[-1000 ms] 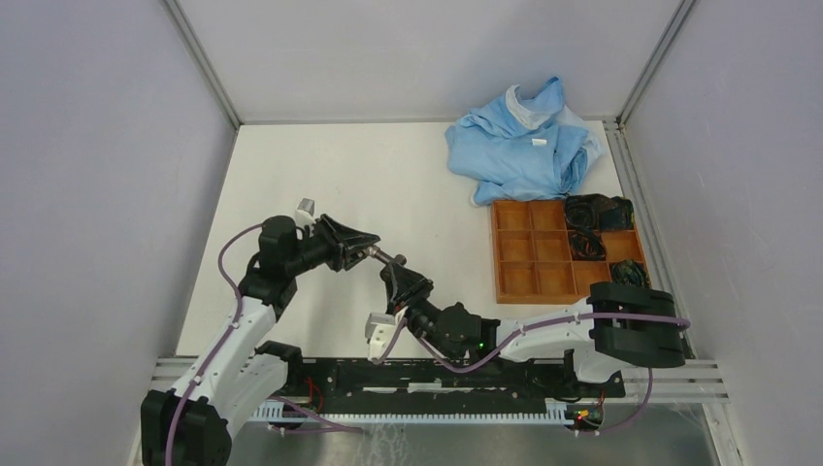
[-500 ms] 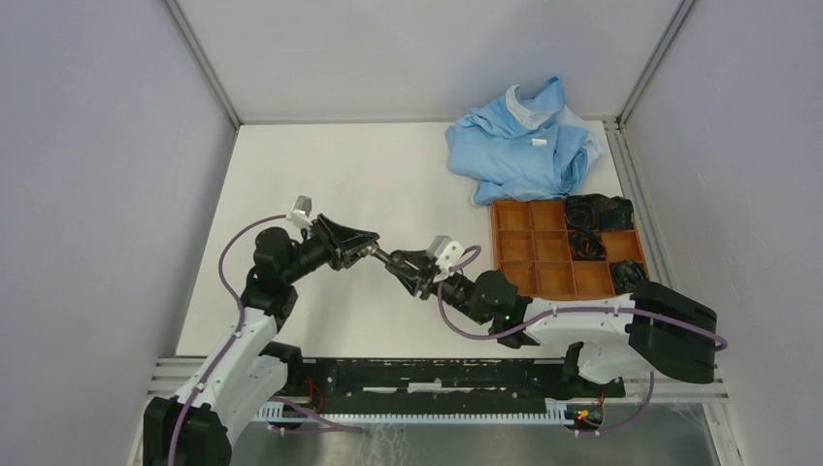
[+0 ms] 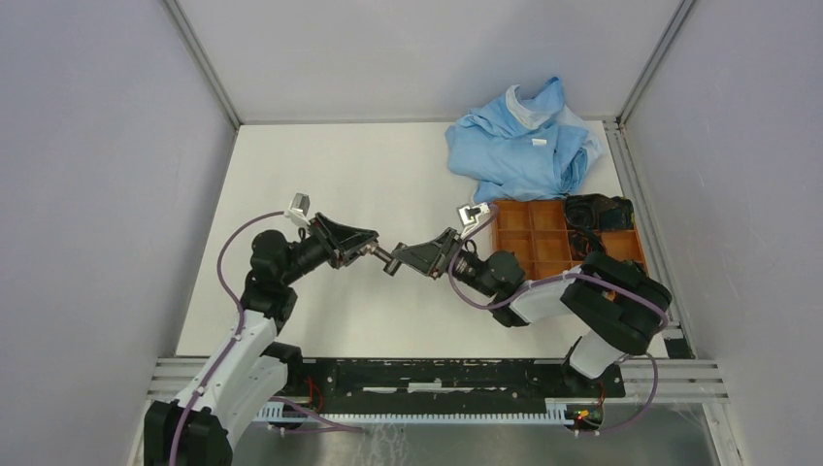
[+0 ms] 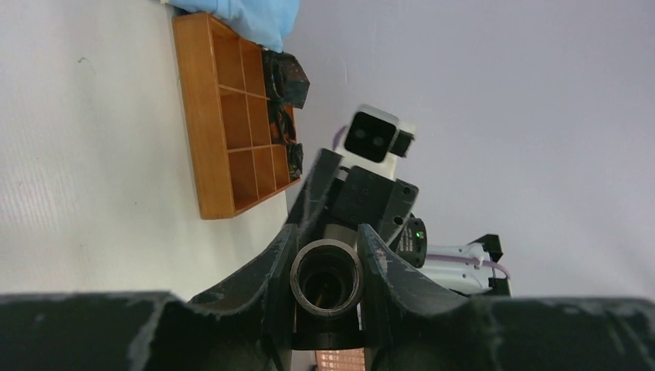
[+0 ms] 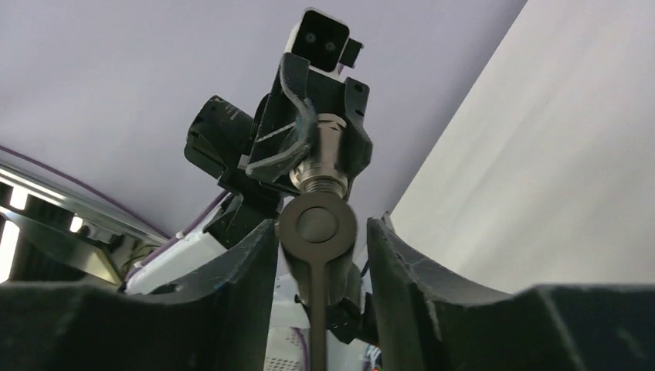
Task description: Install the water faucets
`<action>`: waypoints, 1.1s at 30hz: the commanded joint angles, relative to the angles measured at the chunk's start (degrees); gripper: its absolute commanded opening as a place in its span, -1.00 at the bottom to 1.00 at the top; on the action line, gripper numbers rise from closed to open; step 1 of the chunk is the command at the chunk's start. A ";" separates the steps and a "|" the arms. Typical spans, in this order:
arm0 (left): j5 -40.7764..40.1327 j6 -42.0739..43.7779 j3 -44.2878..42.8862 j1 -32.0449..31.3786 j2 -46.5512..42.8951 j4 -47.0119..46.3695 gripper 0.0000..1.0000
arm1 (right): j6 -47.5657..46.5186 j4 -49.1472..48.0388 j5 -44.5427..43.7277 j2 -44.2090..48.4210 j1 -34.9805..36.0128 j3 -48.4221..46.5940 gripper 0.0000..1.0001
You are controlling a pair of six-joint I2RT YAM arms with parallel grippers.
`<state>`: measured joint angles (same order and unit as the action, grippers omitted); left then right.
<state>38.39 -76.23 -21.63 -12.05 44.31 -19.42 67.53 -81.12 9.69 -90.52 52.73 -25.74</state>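
My left gripper (image 3: 373,250) is shut on a grey metal water faucet piece (image 3: 385,257), held above the table between the two arms. In the left wrist view its round hollow end (image 4: 327,278) sits clamped between the dark fingers (image 4: 382,267). My right gripper (image 3: 398,262) faces it from the right. In the right wrist view the faucet's round cap and thin lever (image 5: 317,224) lie between my right gripper's fingertips (image 5: 318,239). The left finger is close to the cap and a clear gap shows on the right. Its silvery threaded neck (image 5: 328,162) runs into the left gripper behind.
A wooden compartment tray (image 3: 497,254) lies to the right, with black items (image 3: 597,214) in its far cells. It also shows in the left wrist view as the tray (image 4: 202,131). A crumpled blue cloth (image 3: 524,146) lies at the back right. Grey walls enclose the table.
The right arm kept its gripper in about the same place and rolled its wrist over. Its jaws went from shut to open around the faucet's end. The left arm hardly moved.
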 commanded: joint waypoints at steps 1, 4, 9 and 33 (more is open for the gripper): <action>1.47 -0.58 0.40 -0.69 -2.65 -3.65 -0.96 | 20.18 -20.94 6.93 -4.54 -0.82 -0.04 0.30; 0.56 -0.83 0.55 -0.71 -3.81 -2.51 -0.96 | 18.55 -20.93 6.62 -3.35 -1.93 3.19 0.96; 0.33 0.01 -0.50 -0.70 -3.76 -0.09 -0.95 | 1.16 5.19 7.36 11.53 -4.57 8.00 0.96; -3.55 0.45 -4.73 -0.68 0.23 11.37 -0.96 | -117.06 55.10 -56.69 33.36 35.50 -4.32 0.96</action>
<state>35.70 -76.23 -22.98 -12.62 45.76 -7.73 -23.00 -21.87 -26.09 -51.16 81.19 -30.92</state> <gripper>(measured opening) 0.376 0.979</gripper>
